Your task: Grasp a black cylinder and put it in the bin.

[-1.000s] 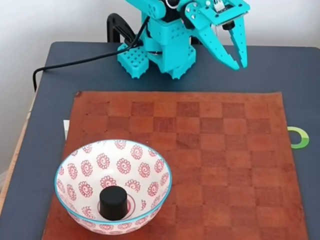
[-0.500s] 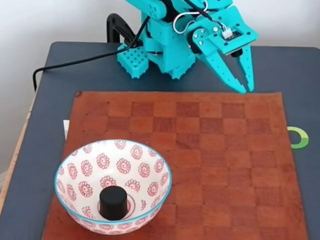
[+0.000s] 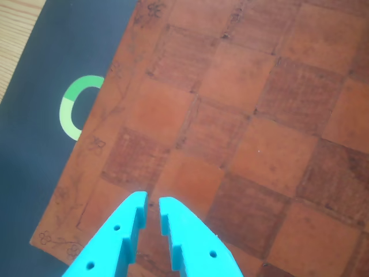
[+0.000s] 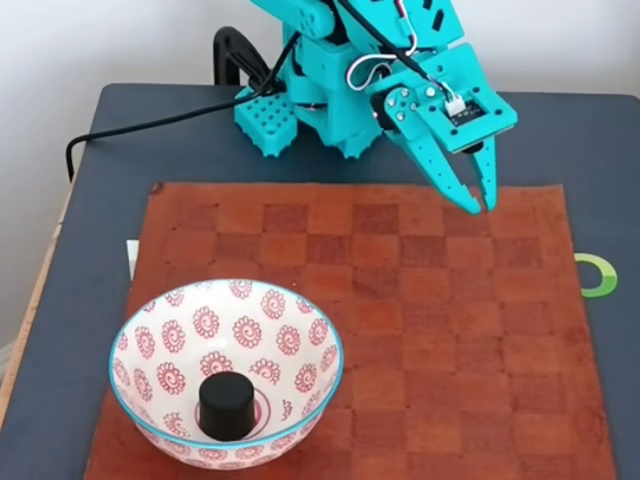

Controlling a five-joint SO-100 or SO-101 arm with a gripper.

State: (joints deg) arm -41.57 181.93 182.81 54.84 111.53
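The black cylinder (image 4: 227,403) stands upright on the bottom of the bin (image 4: 135,325), a white bowl with a blue rim and red spirals at the front left of the fixed view. My teal gripper (image 4: 480,205) hangs far from it over the back right edge of the brown checkered mat (image 4: 420,330), pointing down. Its fingers are almost together with nothing between them. From the other view, the gripper (image 3: 153,203) shows a thin gap between its tips, above bare mat (image 3: 259,115).
The arm's teal base (image 4: 320,95) sits at the back of the dark table (image 4: 80,260), with a black cable (image 4: 150,125) running left. A green ring (image 4: 598,275) lies just off the mat's right edge; the other view has the ring (image 3: 70,109) on its left.
The gripper has come down and forward toward the mat's back right edge, and its fingers have stayed shut. The cylinder and bowl have stayed still.
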